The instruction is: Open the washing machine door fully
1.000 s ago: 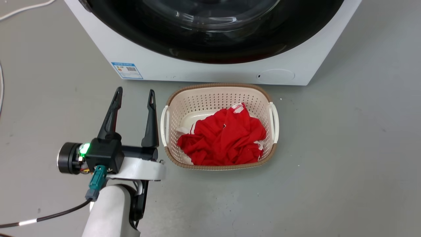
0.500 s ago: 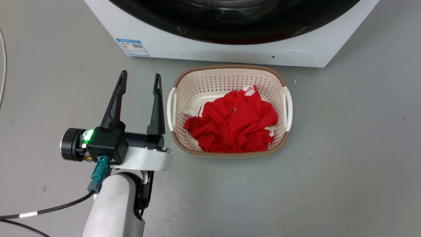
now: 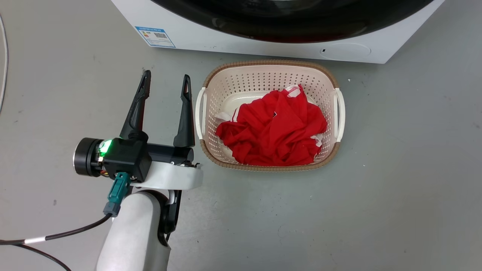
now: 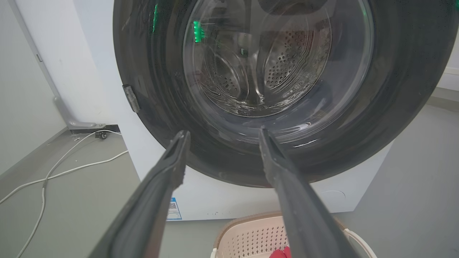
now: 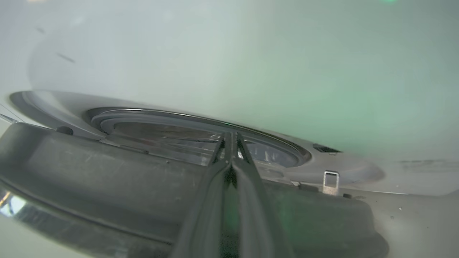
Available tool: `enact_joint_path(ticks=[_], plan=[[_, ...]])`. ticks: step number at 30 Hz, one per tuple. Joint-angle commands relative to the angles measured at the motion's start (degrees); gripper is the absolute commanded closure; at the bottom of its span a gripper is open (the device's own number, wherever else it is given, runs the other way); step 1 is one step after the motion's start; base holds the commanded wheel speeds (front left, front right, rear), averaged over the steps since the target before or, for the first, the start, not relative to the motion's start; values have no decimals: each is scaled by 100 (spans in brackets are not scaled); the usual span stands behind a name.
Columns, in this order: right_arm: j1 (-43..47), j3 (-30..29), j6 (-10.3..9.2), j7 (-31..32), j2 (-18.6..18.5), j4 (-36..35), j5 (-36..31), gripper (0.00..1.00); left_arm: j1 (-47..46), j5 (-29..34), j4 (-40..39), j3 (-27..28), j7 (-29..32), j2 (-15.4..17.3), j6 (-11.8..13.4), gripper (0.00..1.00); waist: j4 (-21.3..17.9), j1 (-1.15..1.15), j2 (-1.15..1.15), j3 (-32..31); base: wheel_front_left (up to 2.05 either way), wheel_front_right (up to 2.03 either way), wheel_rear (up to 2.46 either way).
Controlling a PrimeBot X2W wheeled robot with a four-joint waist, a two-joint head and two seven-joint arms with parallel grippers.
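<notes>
The left gripper (image 3: 166,74), matte dark fingers spread, hangs just beside a perforated beige basket (image 3: 214,86) of crumpled red cloth (image 3: 275,131). The washing machine door (image 4: 394,89), a glossy black disc with bulging glass, faces it, apart; the right gripper (image 5: 229,136), fingers pressed together, lies over its rim.

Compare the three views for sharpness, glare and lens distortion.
Head view: sharp and evenly lit, only a soft shadow round the laundry basket, left gripper crisp. Left wrist view: wide-angle bulge, with green glints on the washing machine door. Right wrist view: hazy, washed-out, greenish cast; right gripper blurred near the lens.
</notes>
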Motion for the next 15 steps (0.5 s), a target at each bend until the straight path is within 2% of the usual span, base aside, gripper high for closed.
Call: enact_joint_path(ticks=[1,15], plan=[[-4,31,0,117,146,-25,19,100,-101,-22,3,-27,-15,-6,46,0,8,0,0,5,0,0,0],[534,-60,0,1332,161,-368,405,100,38,24,155,-24,-15,-6,35,0,-66,0,0,-390,0,0,0]])
